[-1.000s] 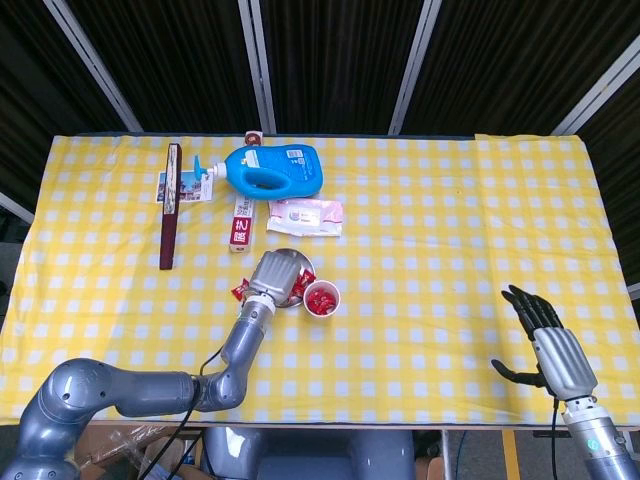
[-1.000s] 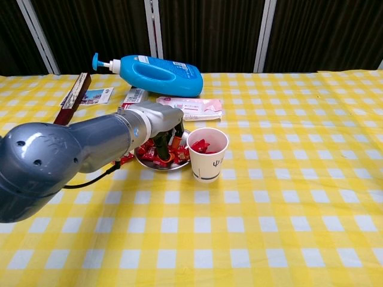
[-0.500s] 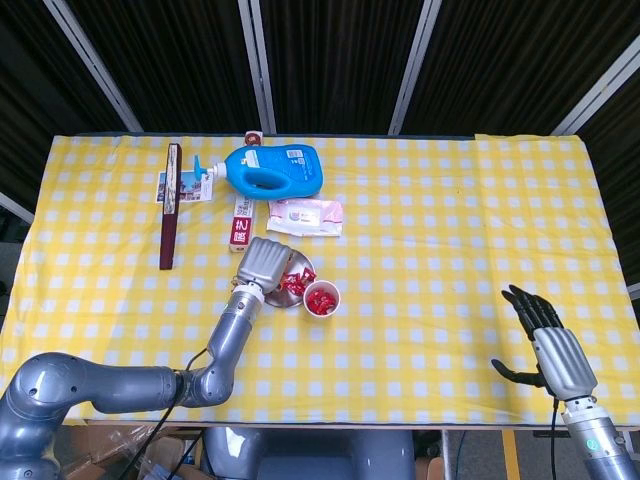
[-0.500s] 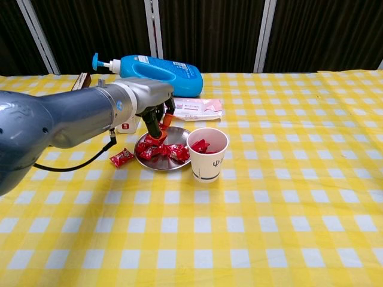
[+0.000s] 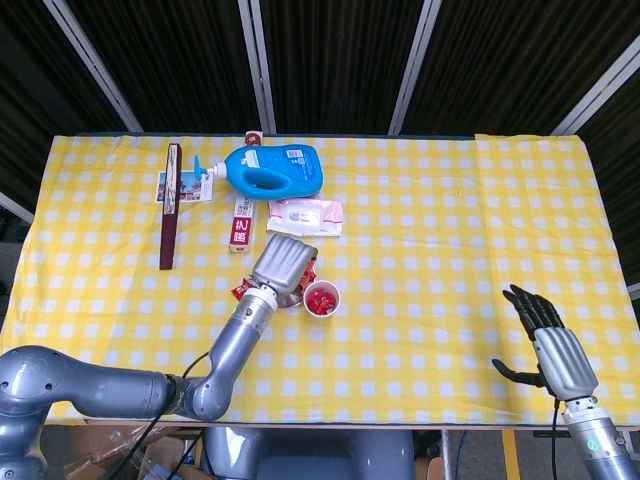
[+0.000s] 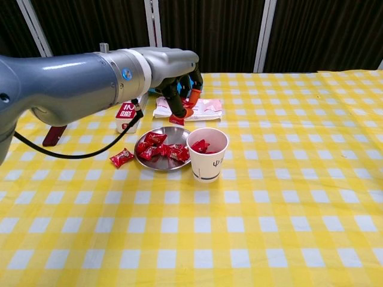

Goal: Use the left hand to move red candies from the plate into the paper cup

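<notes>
Left hand [image 6: 176,75] hangs in the upper middle of the chest view, above the far rim of the plate [image 6: 178,132], with a red candy [image 6: 178,119] pinched in its curled fingers [image 6: 179,104]. In the head view the same hand [image 5: 283,265] covers most of the plate at frame centre.

More red candies [image 6: 158,148] lie heaped in the plate, and one stray [image 6: 121,158] sits on the cloth just left of it. Touching the plate's right edge stands the paper cup [image 6: 207,154], upright, with a few candies already inside; from above the cup [image 5: 321,298] shows just right of the hand.

Right hand [image 5: 545,342] rests at the lower right of the head view, well apart from the rest, fingers spread and holding nothing.

Behind the plate lie a pink packet [image 5: 305,216], a small red-and-white box [image 5: 240,224], and a blue bottle [image 5: 272,170] on its side. A dark red strip [image 5: 170,205] lies at the upper left on the yellow checked cloth [image 5: 450,230].
</notes>
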### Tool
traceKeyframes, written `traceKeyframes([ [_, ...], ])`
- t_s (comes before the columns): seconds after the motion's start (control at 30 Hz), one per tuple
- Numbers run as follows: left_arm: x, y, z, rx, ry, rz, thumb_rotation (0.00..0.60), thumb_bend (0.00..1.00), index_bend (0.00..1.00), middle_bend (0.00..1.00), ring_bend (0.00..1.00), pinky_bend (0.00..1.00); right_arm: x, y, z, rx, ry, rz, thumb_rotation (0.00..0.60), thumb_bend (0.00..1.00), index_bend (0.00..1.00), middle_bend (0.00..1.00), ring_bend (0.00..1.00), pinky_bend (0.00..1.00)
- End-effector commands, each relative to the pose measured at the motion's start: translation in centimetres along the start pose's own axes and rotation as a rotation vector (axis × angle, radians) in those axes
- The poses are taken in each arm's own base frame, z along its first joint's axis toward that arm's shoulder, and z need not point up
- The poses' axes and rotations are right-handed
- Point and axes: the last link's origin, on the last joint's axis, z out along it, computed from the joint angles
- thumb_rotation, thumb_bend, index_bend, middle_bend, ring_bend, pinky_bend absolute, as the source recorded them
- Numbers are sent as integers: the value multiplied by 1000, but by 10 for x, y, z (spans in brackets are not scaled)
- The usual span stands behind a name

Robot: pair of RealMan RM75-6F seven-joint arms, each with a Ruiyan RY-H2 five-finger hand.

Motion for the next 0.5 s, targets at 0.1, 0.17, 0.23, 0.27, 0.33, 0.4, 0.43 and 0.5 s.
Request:
traceKeyframes([
  [0.1,-9,27,0,-69,-8,-8,600,426,545,617,890,931,0,0,0,0,0,3,600,277,0,0,0,0],
  [0.17,-14,34,3,-69,-13,-6,600,426,540,613,890,931,0,0,0,1,-2,5,600,277,0,0,0,0],
  [0.23,-18,38,5,-67,-19,-8,600,424,532,601,890,931,0,0,0,2,-3,5,600,277,0,0,0,0],
  [0.27,-19,39,6,-67,-21,-8,600,424,528,596,890,931,0,0,0,3,-3,5,600,277,0,0,0,0],
  [0.33,-23,43,7,-67,-28,-8,600,419,519,583,890,931,0,0,0,4,-3,6,600,277,0,0,0,0],
  [0.4,-25,44,7,-66,-36,-5,600,395,512,570,890,931,1,0,0,4,-2,8,600,277,0,0,0,0],
  [0.43,-25,44,8,-66,-39,-3,600,372,507,560,890,931,1,0,0,4,-2,8,600,277,0,0,0,0],
  [0.5,-25,44,7,-65,-43,-5,600,335,498,545,889,931,1,0,0,5,-2,9,600,277,0,0,0,0],
])
